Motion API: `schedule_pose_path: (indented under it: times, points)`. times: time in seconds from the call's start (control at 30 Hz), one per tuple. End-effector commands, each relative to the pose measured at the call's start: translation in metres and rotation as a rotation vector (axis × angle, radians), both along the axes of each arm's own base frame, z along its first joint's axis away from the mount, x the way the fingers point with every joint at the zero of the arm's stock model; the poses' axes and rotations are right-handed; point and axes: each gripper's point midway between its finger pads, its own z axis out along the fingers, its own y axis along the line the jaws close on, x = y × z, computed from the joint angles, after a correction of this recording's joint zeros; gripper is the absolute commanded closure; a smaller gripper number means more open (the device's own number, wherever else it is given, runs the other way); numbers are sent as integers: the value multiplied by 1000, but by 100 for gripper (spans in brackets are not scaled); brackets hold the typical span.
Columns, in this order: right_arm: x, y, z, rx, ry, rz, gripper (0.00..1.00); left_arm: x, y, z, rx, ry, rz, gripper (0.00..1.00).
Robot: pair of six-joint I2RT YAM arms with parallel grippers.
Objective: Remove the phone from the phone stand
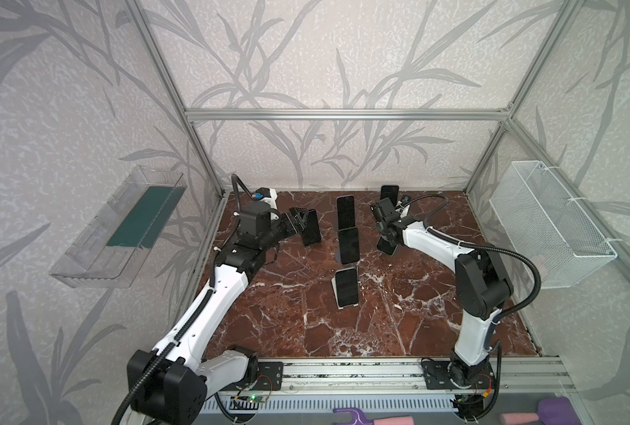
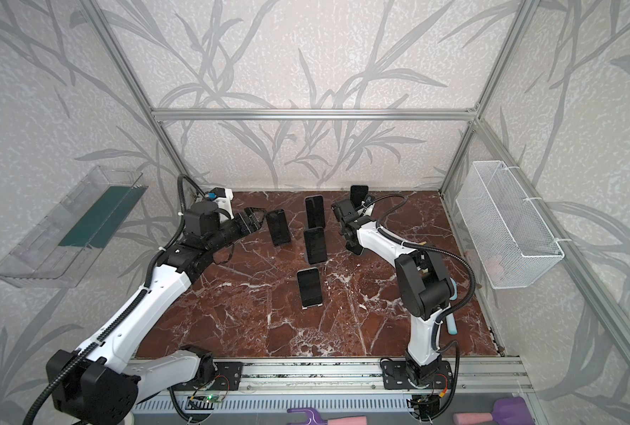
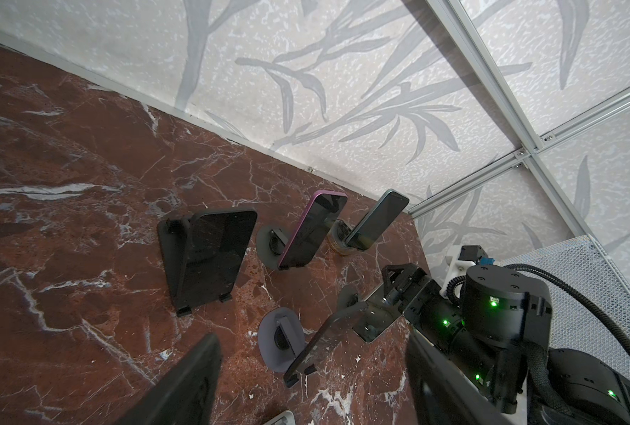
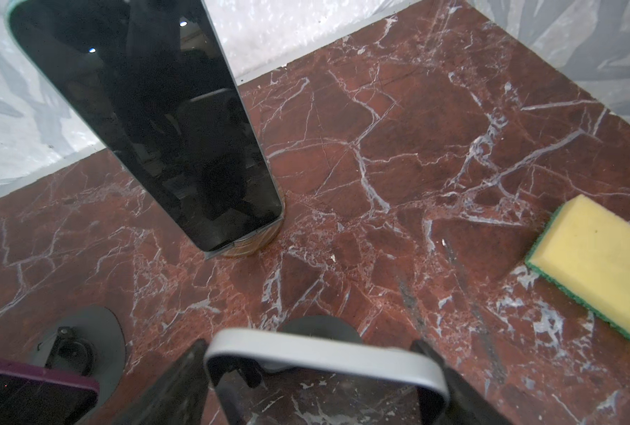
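Seemingly the right pincer (image 4: pixel 311 368) is clamped across the silver-edged phone (image 4: pixel 306 351), which leans on its stand (image 4: pixel 320 325) on the desk (image 4: pixel 416 184), long axis rising toward the wrist. The left pincer (image 1: pixel 298 220), fingers apart, hangs well apart leftward.

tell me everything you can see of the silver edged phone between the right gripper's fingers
The silver-edged phone has a rounded, matte grey-silver frame, metal by the look, around a glossy dark screen that is off and mirrors the marble table. It leans on a dark grey stand, right of the middle row of phones in a top view. The right gripper straddles its upper end, its fingers appearing to press both side edges. Its lower end is in view.
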Motion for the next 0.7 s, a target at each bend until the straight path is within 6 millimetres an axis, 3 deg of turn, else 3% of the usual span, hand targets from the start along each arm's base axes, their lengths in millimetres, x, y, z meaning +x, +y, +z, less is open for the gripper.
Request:
schedule_pose_path:
  times: [0.0,0.43,0.67]
  points:
    - [0,-1,0,-12,-10,-1,18,3,1,12,-21,-31,1,21]
    - [-4,0,-7,-9,-23,34,24,2,1,14,-34,-34,-2,21]
    - [-5,5,12,11,-83,95,29,2,1,15,-37,-37,-4,21]
